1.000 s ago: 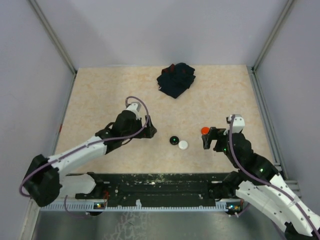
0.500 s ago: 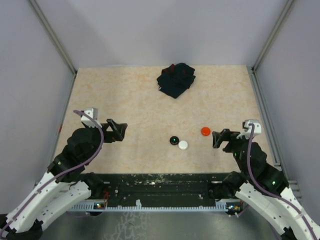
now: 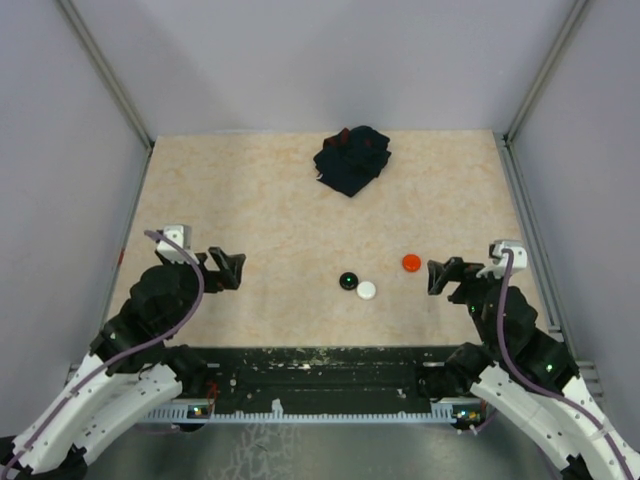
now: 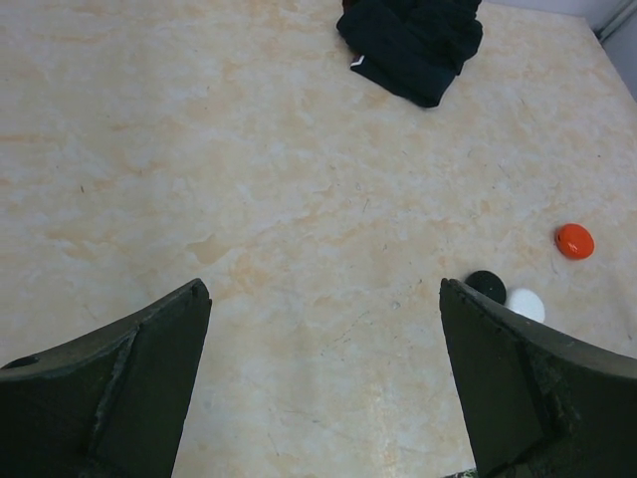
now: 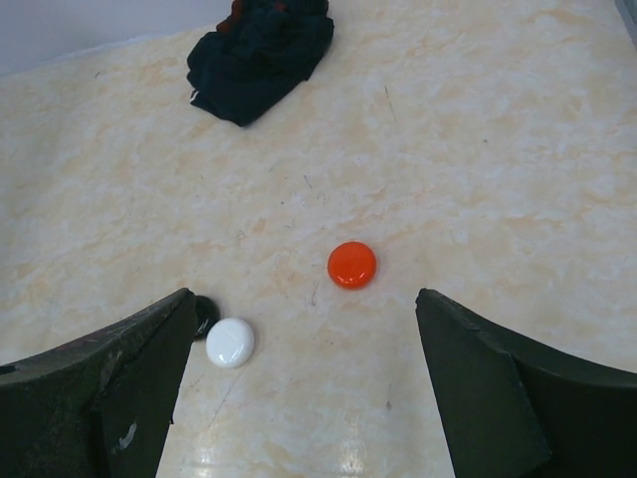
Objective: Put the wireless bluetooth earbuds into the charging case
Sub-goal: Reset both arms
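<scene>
Three small round pucks that look like shut charging cases lie on the table: an orange-red one (image 3: 411, 262) (image 5: 351, 264), a white one (image 3: 367, 290) (image 5: 230, 342) and a black one (image 3: 348, 280) (image 4: 486, 286) touching the white one. No earbuds show in any view. My left gripper (image 3: 238, 270) (image 4: 323, 289) hangs open over bare table, well left of the pucks. To the right of the orange-red puck my right gripper (image 3: 433, 278) (image 5: 304, 296) is open, apart from it and pointed at it. Neither gripper holds anything.
A crumpled dark navy cloth (image 3: 352, 160) (image 5: 261, 50) lies at the back middle of the beige marbled table (image 3: 250, 200). Metal frame posts rise at the back corners, and grey walls stand on three sides.
The left arm has pulled back from near the black puck to the left front of the table. The right gripper has drawn back to the right, away from the orange-red puck.
</scene>
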You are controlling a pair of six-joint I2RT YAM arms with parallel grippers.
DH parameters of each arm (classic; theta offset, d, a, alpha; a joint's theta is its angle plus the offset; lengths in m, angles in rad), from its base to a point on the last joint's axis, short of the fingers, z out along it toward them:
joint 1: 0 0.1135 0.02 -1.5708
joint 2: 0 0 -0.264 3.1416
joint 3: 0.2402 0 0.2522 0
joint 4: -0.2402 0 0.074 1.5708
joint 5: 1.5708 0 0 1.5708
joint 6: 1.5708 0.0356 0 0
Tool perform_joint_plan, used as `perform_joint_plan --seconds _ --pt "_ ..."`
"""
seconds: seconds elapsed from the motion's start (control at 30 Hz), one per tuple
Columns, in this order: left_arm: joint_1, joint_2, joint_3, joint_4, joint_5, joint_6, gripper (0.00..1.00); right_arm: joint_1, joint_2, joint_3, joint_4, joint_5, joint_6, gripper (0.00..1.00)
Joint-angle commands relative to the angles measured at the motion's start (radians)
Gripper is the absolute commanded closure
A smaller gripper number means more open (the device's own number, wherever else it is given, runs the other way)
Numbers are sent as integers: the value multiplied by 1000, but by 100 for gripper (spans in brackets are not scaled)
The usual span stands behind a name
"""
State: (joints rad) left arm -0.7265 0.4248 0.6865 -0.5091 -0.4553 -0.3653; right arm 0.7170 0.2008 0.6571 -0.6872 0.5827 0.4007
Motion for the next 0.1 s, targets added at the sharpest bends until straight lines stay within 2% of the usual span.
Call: perform_joint_plan --seconds 0.0,0.07 --pt "2 -30 -12 15 -17 27 0 -2 2 18 50 25 -18 9" --pt "2 -42 -14 17 -12 25 0 -2 7 19 52 22 -21 9"
